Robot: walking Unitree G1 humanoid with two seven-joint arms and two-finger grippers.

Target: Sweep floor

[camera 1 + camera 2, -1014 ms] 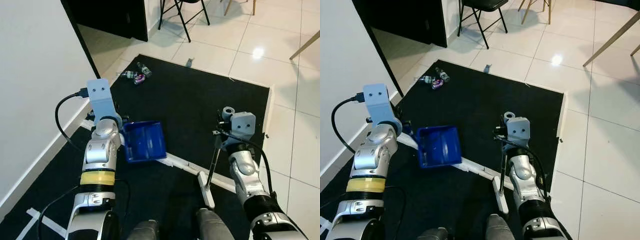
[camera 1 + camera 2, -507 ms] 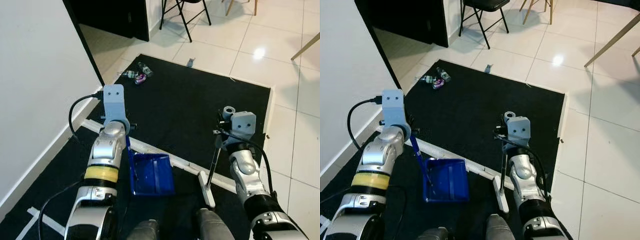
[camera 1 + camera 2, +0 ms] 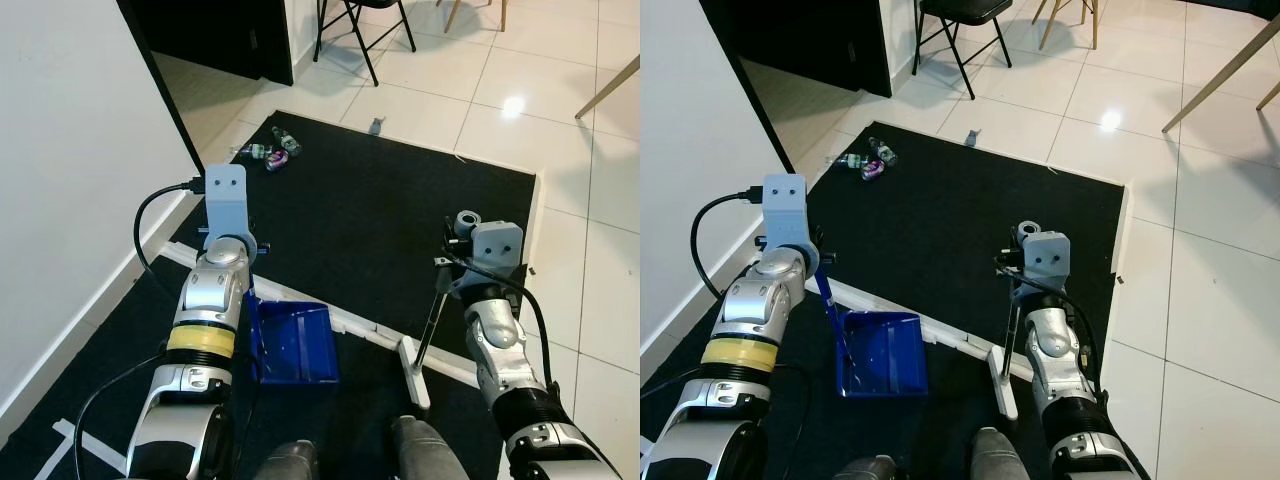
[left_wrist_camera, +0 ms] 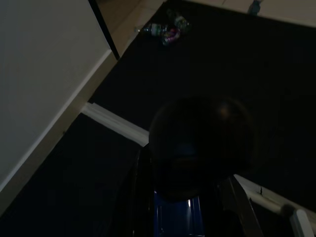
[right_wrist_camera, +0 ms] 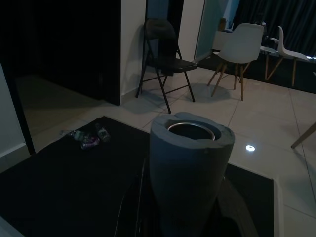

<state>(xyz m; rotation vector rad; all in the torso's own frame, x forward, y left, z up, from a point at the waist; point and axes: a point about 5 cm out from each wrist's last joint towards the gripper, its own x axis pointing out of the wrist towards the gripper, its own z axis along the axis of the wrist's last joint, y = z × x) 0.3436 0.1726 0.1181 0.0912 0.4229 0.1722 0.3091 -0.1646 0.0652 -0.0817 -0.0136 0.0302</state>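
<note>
A blue dustpan lies flat on the black mat just ahead of my feet. Its thin blue handle rises to my left gripper, which is shut on it. My right gripper is shut on the broom's thin dark handle, whose grey top cap stands between the fingers. The broom's white head rests on the mat to the right of the dustpan. Litter, small bottles and wrappers, lies at the mat's far left corner, and a small scrap on the tiles beyond.
A white wall runs along my left, with a dark doorway behind it. White tape strips cross the mat. A black folding chair stands on the tiles past the mat; a wooden leg shows far right.
The dustpan, farther forward over the white tape a second ago, has been drawn back toward my feet. The right arm and broom have hardly moved.
</note>
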